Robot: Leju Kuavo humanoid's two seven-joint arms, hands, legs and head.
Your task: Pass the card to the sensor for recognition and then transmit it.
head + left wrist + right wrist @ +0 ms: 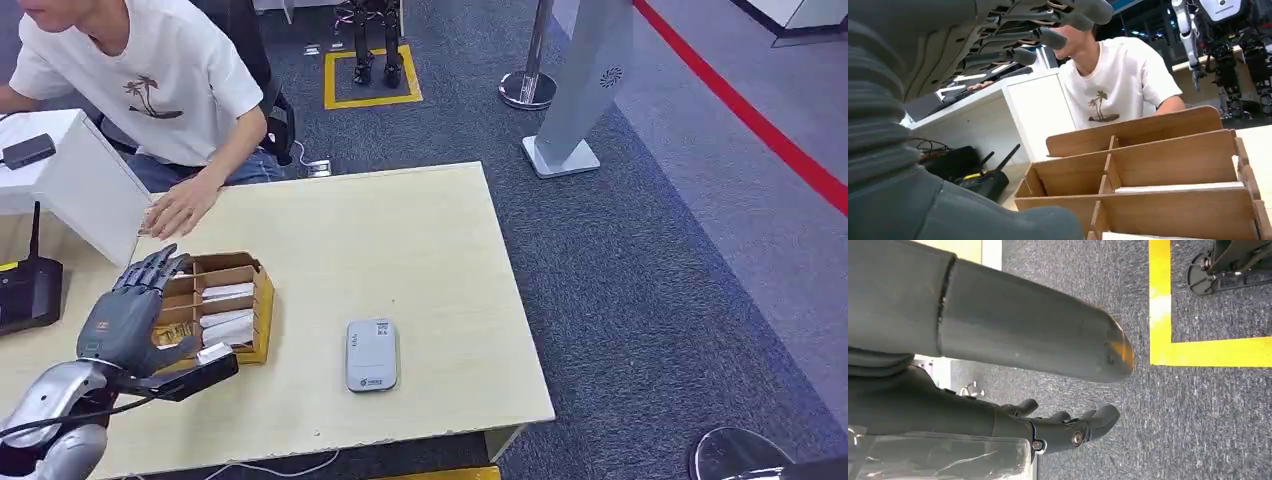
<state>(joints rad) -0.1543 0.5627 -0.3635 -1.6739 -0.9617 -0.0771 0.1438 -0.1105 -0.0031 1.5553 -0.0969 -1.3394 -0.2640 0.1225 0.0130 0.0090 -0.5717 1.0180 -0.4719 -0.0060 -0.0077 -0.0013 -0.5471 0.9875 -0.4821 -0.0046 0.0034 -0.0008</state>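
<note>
A wooden divided box (262, 300) stands at the table's left, with white cards (228, 292) lying in its compartments. My left hand (128, 312) hovers over the box's near left side, fingers stretched out toward it and holding nothing. In the left wrist view the fingers (1038, 36) reach out above the box (1148, 165) and a card (1178, 188) lies flat inside. The grey card sensor (371, 354) lies on the table to the right of the box. My right hand (998, 340) hangs over the carpet, fingers loose and apart, nothing in it.
A person in a white T-shirt (150, 80) sits at the far left, one hand (180, 208) flat on the table behind the box. A white cabinet (85, 185) and a black router (25, 292) stand left. A grey kiosk stand (585, 90) and a post base (527, 90) are on the carpet.
</note>
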